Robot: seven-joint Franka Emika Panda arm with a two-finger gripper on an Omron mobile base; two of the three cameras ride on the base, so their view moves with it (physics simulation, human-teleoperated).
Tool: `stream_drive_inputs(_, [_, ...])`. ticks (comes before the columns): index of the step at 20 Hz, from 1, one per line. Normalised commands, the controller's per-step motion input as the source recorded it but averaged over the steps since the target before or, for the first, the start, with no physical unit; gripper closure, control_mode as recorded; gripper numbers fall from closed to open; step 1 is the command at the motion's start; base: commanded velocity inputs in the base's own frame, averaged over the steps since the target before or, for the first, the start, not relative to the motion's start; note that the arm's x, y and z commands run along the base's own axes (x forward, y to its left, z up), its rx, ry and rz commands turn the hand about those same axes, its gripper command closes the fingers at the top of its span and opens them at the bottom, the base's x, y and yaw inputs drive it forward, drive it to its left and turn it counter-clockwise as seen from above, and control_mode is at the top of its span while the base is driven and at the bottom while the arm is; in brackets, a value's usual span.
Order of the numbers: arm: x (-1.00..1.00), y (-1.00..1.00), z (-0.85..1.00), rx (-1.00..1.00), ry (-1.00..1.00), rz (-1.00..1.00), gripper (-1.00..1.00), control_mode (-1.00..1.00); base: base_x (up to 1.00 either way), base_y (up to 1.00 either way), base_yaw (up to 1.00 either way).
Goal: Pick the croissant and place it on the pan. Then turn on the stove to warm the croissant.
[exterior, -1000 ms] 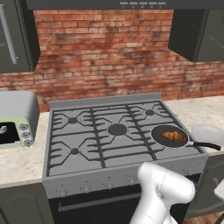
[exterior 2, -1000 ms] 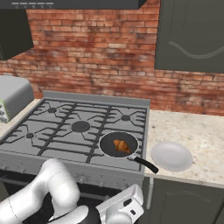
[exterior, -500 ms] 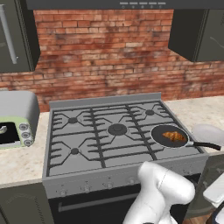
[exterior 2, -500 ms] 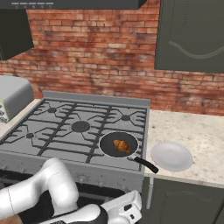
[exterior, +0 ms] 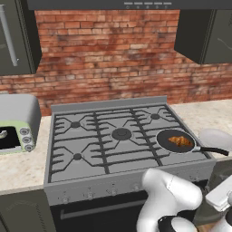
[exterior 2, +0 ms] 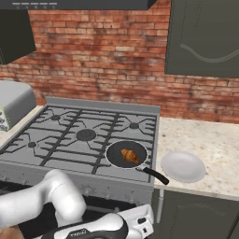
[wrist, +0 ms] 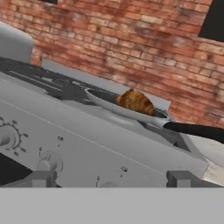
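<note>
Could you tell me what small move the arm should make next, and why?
Probably ease the open gripper forward to a knob on the stove front. The croissant already lies in the pan, so what's left is turning on the burner, and the hand view faces the knob panel.

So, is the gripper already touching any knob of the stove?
Apart. In the hand view the open gripper faces the stove front, and grey panel shows between its fingertips and the knob.

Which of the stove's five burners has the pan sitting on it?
The front right burner, nearest the white plate. The pan with the croissant covers it, handle pointing toward the plate; the other four burners on the stove show bare grates and caps.
</note>
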Motion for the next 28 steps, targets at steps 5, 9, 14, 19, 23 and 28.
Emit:
stream_drive_inputs(5, [0.05, -0.09, -0.24, 0.15, 0.00, 0.03, -1.00, -1.00, 0.00, 0.00, 0.00])
stream_drive_inputs(9, [0.12, -0.01, -0.15, 0.17, -0.03, 0.02, -1.00, -1.00, 0.00, 0.00, 0.00])
stream_drive_inputs(14, [0.09, 0.00, -0.10, 0.16, -0.09, 0.01, -1.00, -1.00, 0.00, 0.00, 0.00])
stream_drive_inputs(19, [0.07, 0.00, -0.04, 0.15, -0.11, 0.00, -1.00, -1.00, 0.00, 0.00, 0.00])
stream_drive_inputs(23, [0.05, 0.00, 0.00, 0.05, -0.02, 0.00, -1.00, -1.00, 0.00, 0.00, 0.00])
stream_drive_inputs(28, [0.17, 0.00, 0.00, 0.00, 0.01, -0.01, -1.00, -1.00, 0.00, 0.00, 0.00])
